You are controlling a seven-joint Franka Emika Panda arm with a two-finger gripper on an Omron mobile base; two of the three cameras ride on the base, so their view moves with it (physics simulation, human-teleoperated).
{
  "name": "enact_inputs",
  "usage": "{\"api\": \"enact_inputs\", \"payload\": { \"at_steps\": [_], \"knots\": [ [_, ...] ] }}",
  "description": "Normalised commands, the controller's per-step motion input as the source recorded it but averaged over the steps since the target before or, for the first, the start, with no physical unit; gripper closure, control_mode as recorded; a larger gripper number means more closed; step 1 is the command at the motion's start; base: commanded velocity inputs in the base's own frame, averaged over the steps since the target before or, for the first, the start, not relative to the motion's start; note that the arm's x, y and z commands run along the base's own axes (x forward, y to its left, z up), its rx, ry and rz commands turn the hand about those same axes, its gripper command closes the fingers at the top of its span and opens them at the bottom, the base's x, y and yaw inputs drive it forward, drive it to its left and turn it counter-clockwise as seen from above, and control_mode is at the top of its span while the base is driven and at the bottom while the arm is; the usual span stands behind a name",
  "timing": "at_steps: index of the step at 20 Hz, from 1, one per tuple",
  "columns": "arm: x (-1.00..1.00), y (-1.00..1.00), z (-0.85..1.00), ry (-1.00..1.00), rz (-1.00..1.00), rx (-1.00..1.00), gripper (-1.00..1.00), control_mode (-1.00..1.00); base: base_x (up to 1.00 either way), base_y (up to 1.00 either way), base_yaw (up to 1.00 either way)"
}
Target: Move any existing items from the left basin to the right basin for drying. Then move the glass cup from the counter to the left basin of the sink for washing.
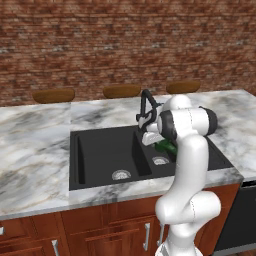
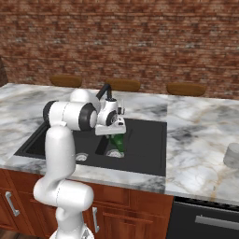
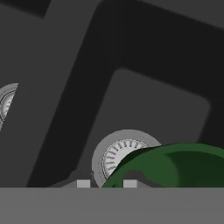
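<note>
My gripper (image 2: 114,135) hangs low over the right basin (image 2: 144,144) of the black sink, just right of the divider. It is shut on the dark-green item (image 2: 117,141), which slants down from the fingers above the silver drain (image 2: 114,153). From the left, the green item (image 1: 166,147) peeks out beside my arm over the right basin (image 1: 215,155). In the hand view the green item (image 3: 175,166) bulges to the right of the gripper (image 3: 106,183), covering part of the drain (image 3: 118,155). The glass cup (image 2: 232,155) stands on the counter (image 2: 196,140) far right. The left basin (image 1: 100,150) holds nothing but its drain (image 1: 121,175).
The black faucet (image 1: 146,102) rises at the divider, right behind my hand. Three wooden stool tops (image 1: 53,94) line the far side of the counter before the brick wall. A dark appliance front (image 2: 205,219) sits under the counter at the right.
</note>
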Motion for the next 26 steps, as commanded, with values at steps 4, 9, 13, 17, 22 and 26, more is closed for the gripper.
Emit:
{"api": "enact_inputs", "payload": {
  "at_steps": [4, 9, 13, 17, 22, 26],
  "knots": [
    [0.00, 0.00, -0.24, -0.06, 0.01, 0.01, 1.00, -1.00, 0.00, 0.00, 0.00],
    [-0.08, -0.05, -0.20, -0.05, 0.00, 0.02, 1.00, -1.00, 0.00, 0.00, 0.00],
    [0.00, 0.00, -0.16, -0.01, 0.00, 0.04, 1.00, -1.00, 0.00, 0.00, 0.00],
    [0.00, 0.00, -0.17, -0.01, 0.00, 0.05, 1.00, -1.00, 0.00, 0.00, 0.00],
    [-0.11, 0.00, -0.22, 0.00, 0.00, 0.05, 1.00, -1.00, 0.00, 0.00, 0.00],
    [-0.15, 0.00, -0.31, 0.00, 0.00, 0.01, 1.00, -1.00, 0.00, 0.00, 0.00]
  ]
}}
